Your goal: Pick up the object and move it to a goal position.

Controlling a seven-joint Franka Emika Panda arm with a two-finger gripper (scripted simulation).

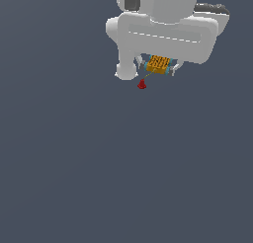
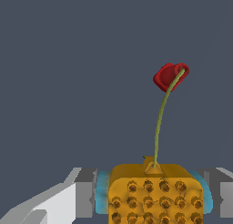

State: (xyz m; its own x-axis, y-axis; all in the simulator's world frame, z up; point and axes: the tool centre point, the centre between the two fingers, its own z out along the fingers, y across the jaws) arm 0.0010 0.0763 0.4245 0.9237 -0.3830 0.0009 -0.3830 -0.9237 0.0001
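I have the gripper clamped on the object, pads on both sides so it cannot slip; goal position is not in view.

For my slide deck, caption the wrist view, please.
Orange block held between the jaws, a thin green stem arcing from it to the red end piece.

- Object: between the two fingers of the gripper, touched on both sides, under the arm's body.
- Goal position: not in view.
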